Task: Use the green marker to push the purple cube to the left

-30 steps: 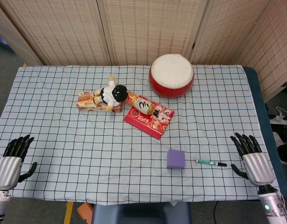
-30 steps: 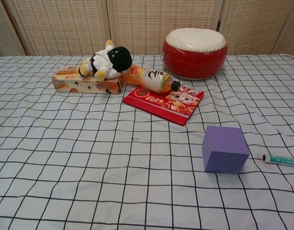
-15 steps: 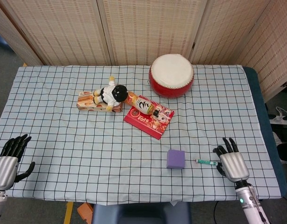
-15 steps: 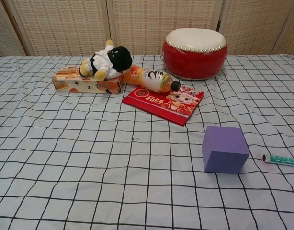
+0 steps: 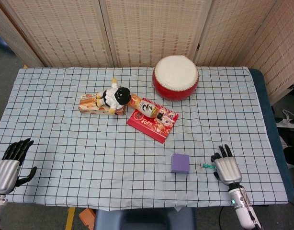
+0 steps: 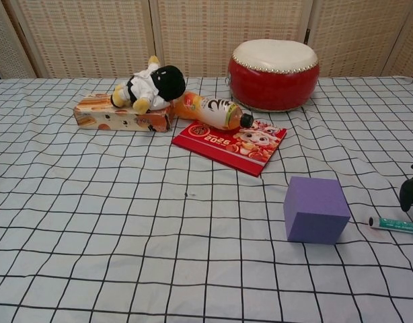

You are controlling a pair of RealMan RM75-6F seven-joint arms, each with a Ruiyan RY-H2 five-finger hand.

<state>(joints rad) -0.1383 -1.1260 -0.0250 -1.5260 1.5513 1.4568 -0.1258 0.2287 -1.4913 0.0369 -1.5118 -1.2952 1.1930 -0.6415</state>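
Purple foam cube, head view: the purple cube (image 5: 180, 163) sits on the checked cloth of the worktop (image 5: 65, 139), in the near right part, apart from everything else.
Green marker, head view: the slim green marker pen (image 5: 207, 166) lies flat just right of the cube; only its left end shows, the rest is under the right robot hand.
Right robot hand, head view: the silver and black right robot hand (image 5: 224, 165) lies palm down over the marker with fingers spread forward; whether it has hold of the pen cannot be told from above.
Left robot hand, head view: the left robot hand (image 5: 10, 163) hangs at the near left edge, fingers apart, holding nothing.
Other things, head view: a red drum with a pale skin (image 5: 175, 76) stands at the back; a red calendar (image 5: 152, 120), an orange bottle (image 5: 144, 108), a plush doll (image 5: 113, 96) and a printed box (image 5: 96, 105) cluster left of it.
Chest view: cube (image 6: 315, 209) and marker (image 6: 395, 225) are apart; dark fingertips (image 6: 408, 192) hover just above the pen, possibly not touching.
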